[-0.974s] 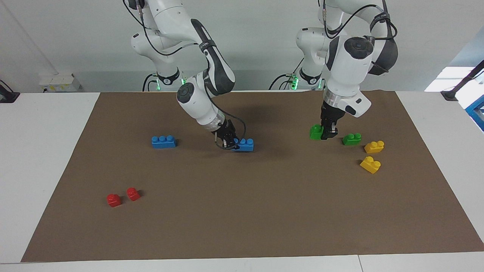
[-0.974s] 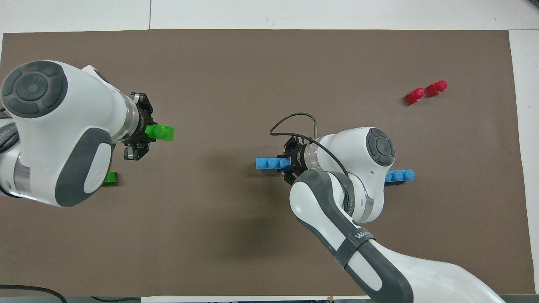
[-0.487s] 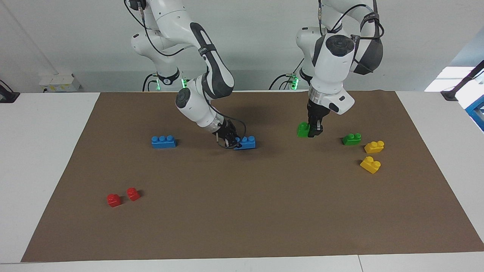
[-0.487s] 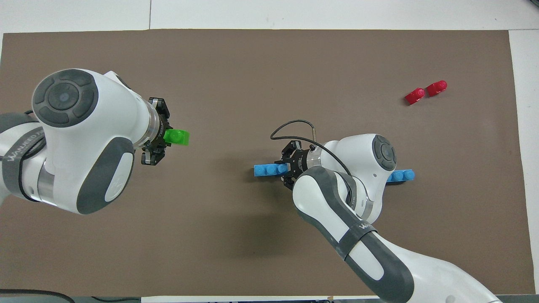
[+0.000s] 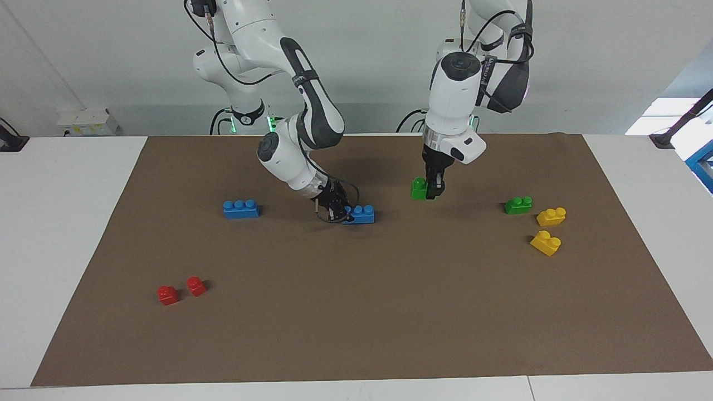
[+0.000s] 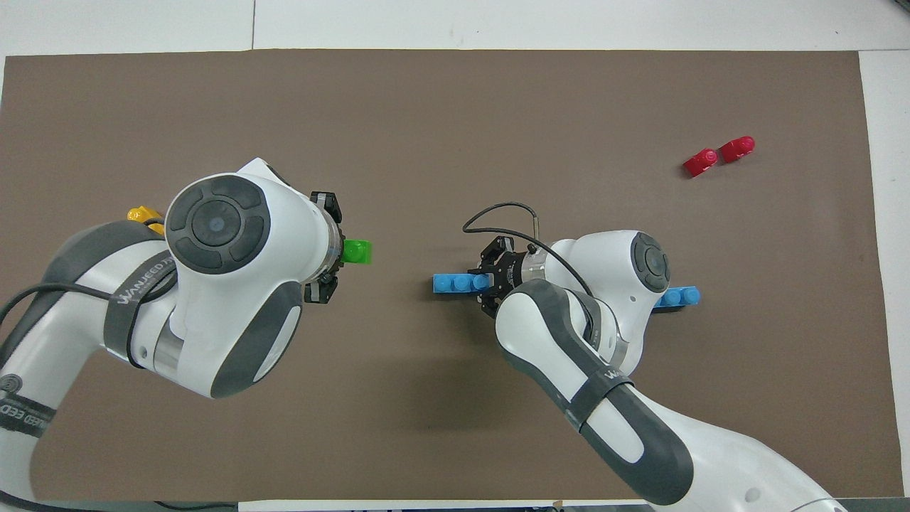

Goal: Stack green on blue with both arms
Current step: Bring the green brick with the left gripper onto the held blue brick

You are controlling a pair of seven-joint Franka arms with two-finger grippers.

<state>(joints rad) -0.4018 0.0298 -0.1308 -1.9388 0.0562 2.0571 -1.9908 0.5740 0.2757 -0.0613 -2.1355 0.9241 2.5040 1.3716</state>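
Note:
My right gripper [image 5: 341, 213] is shut on one end of a blue three-stud brick [image 5: 362, 214], held level and low at the brown mat [image 5: 356, 312]. In the overhead view this gripper [image 6: 489, 281] grips the same blue brick [image 6: 456, 283]. My left gripper [image 5: 430, 192] is shut on a green two-stud brick [image 5: 418, 188] and holds it above the mat, beside the held blue brick toward the left arm's end. The overhead view shows this gripper [image 6: 340, 254] and the green brick [image 6: 357, 252].
A second blue brick [image 5: 240, 209] lies toward the right arm's end. A second green brick [image 5: 518, 205] and two yellow bricks [image 5: 551, 216] lie toward the left arm's end. Two red bricks [image 5: 167, 294] lie farther from the robots.
My left gripper has carried the green brick across the mat toward the held blue brick. My right gripper has stayed almost in place, and the blue brick has levelled out.

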